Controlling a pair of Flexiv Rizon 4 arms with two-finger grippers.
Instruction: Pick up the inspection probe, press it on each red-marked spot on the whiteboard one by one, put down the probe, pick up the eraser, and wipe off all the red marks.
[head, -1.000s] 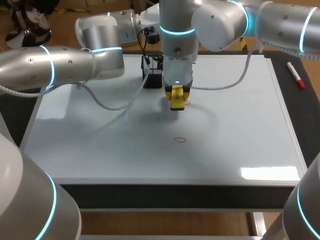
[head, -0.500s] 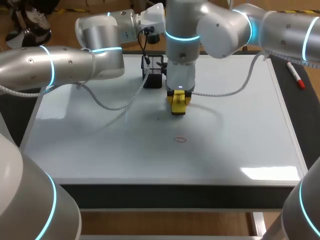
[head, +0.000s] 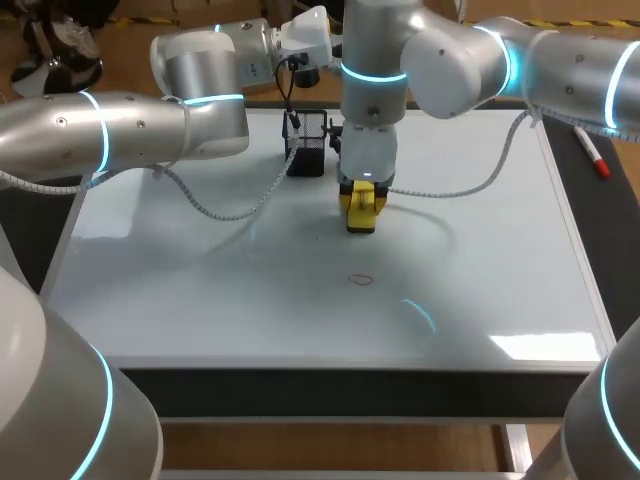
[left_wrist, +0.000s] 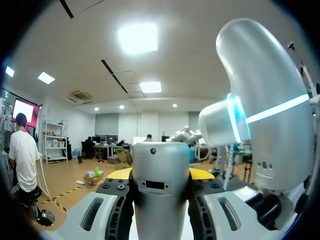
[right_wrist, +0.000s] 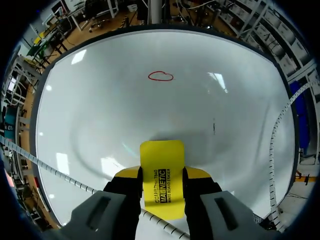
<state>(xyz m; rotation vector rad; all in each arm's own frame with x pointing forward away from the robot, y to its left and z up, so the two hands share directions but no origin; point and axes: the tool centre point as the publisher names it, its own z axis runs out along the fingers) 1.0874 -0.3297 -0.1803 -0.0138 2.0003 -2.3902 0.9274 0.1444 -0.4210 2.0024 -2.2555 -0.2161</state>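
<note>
The bench carries a large whiteboard that covers nearly all of its top. Nearest on the board is a single small red mark, a looped scribble near the middle; the right wrist view shows it well ahead of the fingers. A little beyond it, off to the left, is a tiny dark fleck.

Past the mark my right arm comes in from the right and points straight down at the board. The right gripper has its fingers closed on the yellow eraser, one yellow tip on either side of it; the eraser sticks out beyond the tips towards the board. Its lower end is at or just above the surface, and I cannot tell whether it touches; it is apart from the red mark.

Farther back, just left of the right arm's wrist, a black holder stands on the board. Above and behind it is the left gripper, held up off the board; in its own wrist view the fingers clasp the inspection probe, a grey cylinder that fills the gap between them.

Off the board's far right edge a red pen lies on the dark strip of the bench.
</note>
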